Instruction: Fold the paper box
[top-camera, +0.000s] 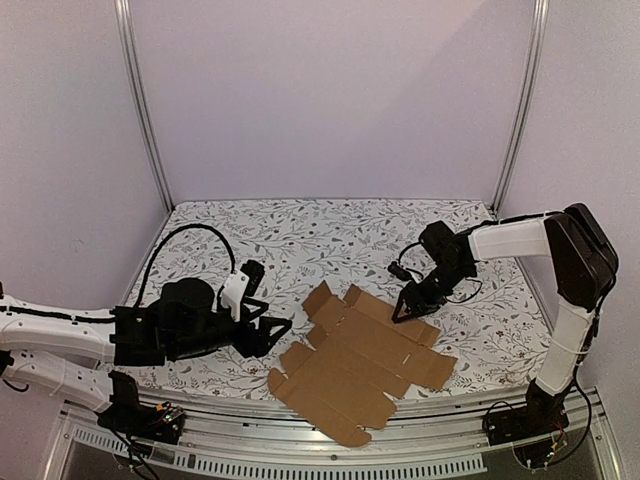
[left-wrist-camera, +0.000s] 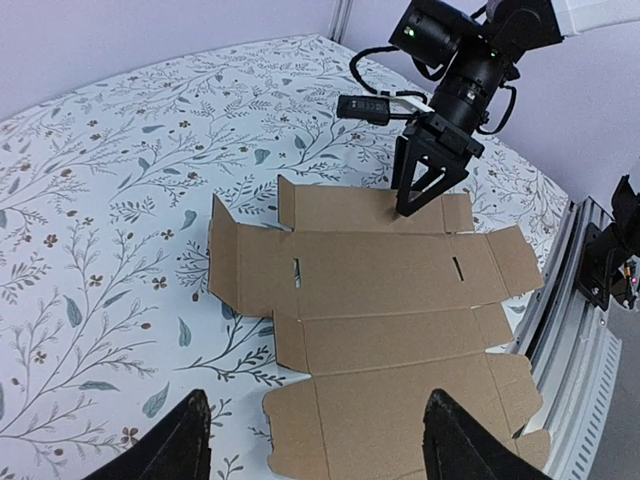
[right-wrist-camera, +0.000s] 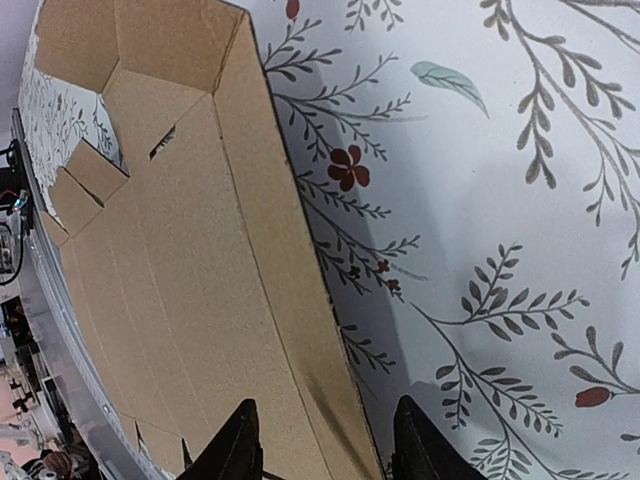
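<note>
Right gripper (top-camera: 403, 312), jaws spread astride the far edge of the flat paper box (top-camera: 360, 365) lying unfolded near the table's (top-camera: 300, 230) front rim, would likely skid the sheet away if it closes without catching this thin edge.

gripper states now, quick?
Left gripper: open, holding nothing.
Right gripper: open, fingers either side of the box edge, not clamped.
</note>
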